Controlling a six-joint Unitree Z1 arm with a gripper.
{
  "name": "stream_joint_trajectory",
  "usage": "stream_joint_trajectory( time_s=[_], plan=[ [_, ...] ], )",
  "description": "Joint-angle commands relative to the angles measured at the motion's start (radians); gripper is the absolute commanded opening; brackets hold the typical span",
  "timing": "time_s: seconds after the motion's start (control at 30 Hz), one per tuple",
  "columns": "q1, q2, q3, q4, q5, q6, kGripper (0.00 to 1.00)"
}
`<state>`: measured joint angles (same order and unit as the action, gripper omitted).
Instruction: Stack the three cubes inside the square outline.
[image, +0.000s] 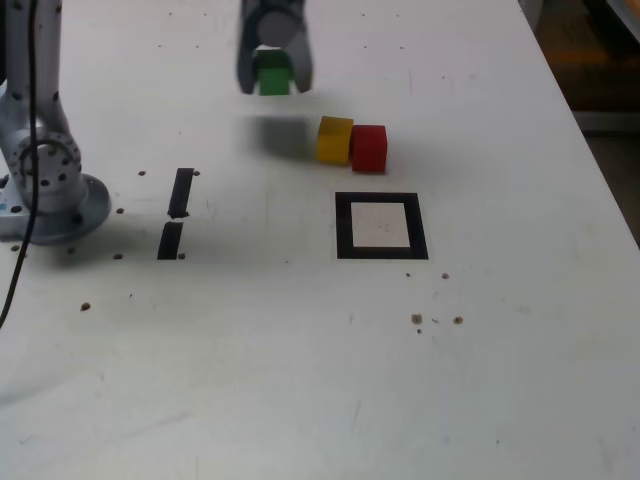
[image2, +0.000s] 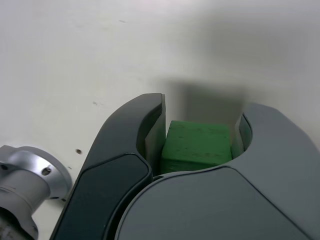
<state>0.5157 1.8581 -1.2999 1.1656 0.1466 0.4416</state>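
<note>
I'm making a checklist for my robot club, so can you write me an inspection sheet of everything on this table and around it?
Surface: white table, scuffed, with small dark specks.
Job's things: green cube held in the air; yellow cube and red cube side by side on the table, touching or nearly so, beyond the square outline, whose inside is bare.
Clutter: two short black tape strips toward the exterior view's left.
Grippers: gripper shut on the green cube, raised above its shadow.
Cables: black cable hanging past the arm base.
Surroundings: dark floor past the table's edge on the exterior view's right; details unclear.
</note>
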Motion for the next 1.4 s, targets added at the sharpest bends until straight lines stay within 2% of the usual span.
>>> stream_joint_trajectory(
  time_s=[0.0,0.27,0.4,0.5,0.67,0.77,0.87,1.03,1.13,1.17,1.23,1.37],
  plan=[
    [0.005,0.014,0.036,-0.044,0.004,0.002,0.18],
    [0.021,0.088,0.111,-0.126,0.004,0.001,0.18],
    [0.021,0.087,0.115,-0.146,0.001,0.001,0.21],
    [0.021,0.079,0.112,-0.136,-0.001,0.0,0.33],
    [0.021,0.076,0.099,-0.088,-0.008,-0.006,0.76],
    [0.017,0.041,0.089,-0.058,-0.017,-0.03,0.92],
    [0.007,0.003,0.074,0.0,-0.025,-0.078,0.99],
    [-0.011,-0.039,0.056,0.107,-0.028,-0.187,1.0],
    [-0.033,-0.087,0.056,0.181,-0.027,-0.31,1.0],
    [-0.043,-0.106,0.059,0.206,-0.035,-0.365,1.0],
    [-0.078,-0.142,0.065,0.253,-0.078,-0.512,1.0],
    [-0.173,-0.169,0.041,0.254,-0.213,-0.776,1.0]
  ],
)
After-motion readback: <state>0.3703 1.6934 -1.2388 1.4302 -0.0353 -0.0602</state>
